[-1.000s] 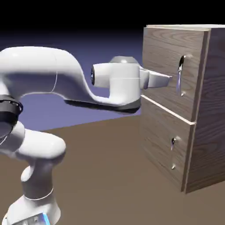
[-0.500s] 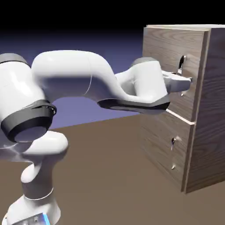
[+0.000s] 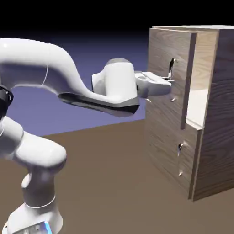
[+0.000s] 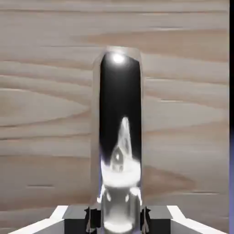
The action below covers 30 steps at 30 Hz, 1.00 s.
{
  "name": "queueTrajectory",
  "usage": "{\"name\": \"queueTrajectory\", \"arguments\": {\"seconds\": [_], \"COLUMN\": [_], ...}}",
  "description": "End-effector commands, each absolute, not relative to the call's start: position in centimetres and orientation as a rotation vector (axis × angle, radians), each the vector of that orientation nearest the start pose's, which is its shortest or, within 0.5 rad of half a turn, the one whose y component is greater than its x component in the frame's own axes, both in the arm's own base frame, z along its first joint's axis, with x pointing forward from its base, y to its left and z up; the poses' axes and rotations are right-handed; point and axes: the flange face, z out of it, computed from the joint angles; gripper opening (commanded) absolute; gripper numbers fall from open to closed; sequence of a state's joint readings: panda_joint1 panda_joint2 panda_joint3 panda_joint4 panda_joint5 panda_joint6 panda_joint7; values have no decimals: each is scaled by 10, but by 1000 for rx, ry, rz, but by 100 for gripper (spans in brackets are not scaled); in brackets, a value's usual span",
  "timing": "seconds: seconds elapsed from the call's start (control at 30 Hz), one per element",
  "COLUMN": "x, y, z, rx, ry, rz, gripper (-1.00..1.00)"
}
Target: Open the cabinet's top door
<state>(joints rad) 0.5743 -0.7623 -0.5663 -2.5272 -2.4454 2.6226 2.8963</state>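
Sharp rendered pics, dim dark backdrop top, soft shading under arm (image 3: 91, 98), bright glare spot on handle (image 4: 119, 137)

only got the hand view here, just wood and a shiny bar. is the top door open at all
Observer: Yes. In the exterior view the top door stands ajar, its free edge swung out from the cabinet.
Operator: anything visible inside
Observer: A pale interior shelf shows through the gap behind the door.
Operator: where on the handle am i
Observer: The gripper is shut on the handle near its middle; about half of the bar rises above the fingers.
Operator: lower panel moved too?
Observer: No, the lower panel sits flush with the cabinet front, its small handle untouched.
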Motion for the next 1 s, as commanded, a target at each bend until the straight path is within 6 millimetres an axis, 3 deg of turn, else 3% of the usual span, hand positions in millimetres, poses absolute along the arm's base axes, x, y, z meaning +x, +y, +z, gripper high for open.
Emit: {"name": "queueTrajectory", "arguments": {"seconds": [0.0, 0.5, 0.97], "x": [385, 306, 248], "y": [-8, 68, 174], "z": [540, 540, 540], "rx": [-1734, -1669, -1549], "ry": [955, 1266, 1626], "rz": [-1902, -2076, -2245], "gripper": [-100, -100, -100]}}
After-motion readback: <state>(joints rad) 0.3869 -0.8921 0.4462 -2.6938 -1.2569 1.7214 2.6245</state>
